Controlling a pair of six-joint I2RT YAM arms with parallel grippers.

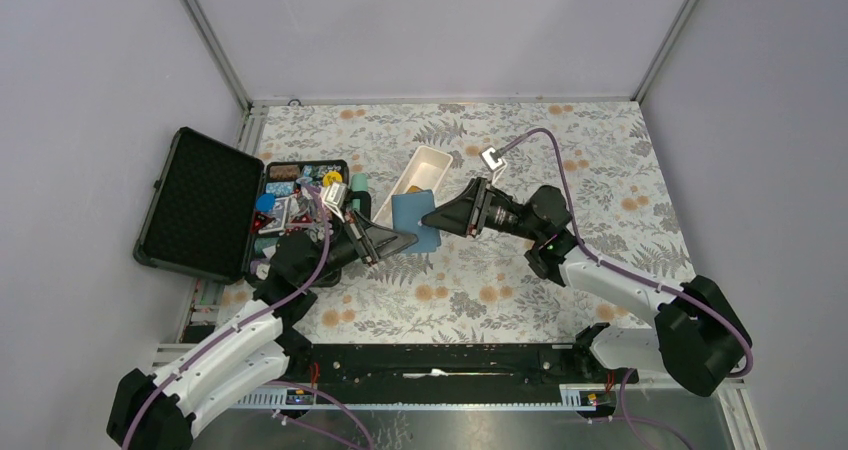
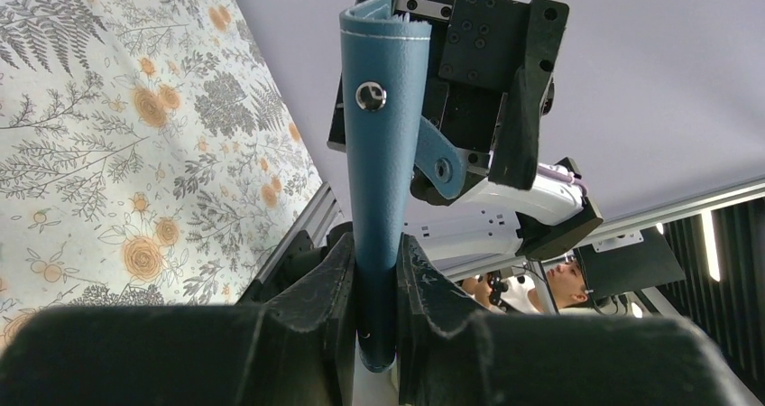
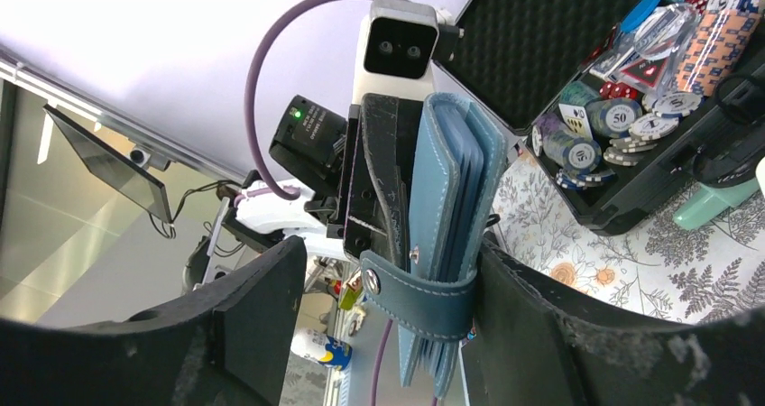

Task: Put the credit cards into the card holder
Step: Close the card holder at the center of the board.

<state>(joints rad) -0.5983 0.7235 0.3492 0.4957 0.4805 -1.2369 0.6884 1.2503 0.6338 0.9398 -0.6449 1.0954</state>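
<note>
Teal-blue card holder (image 1: pixel 414 222), snap tab undone, is held up above mid-table beside the white tray (image 1: pixel 432 156). Left gripper (image 2: pixel 374 262) clamps its edge from the left; right gripper (image 3: pixel 383 271), reaching from the right, is spread wide around it.

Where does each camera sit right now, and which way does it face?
Top: overhead from behind, looking down at the table; left arm and right arm meet at the card holder.
Left wrist: looks along the left gripper, shut on the card holder, toward the right arm.
Right wrist: looks past the open right gripper toward the left arm and black case.
Shared: all show the card holder.
</note>
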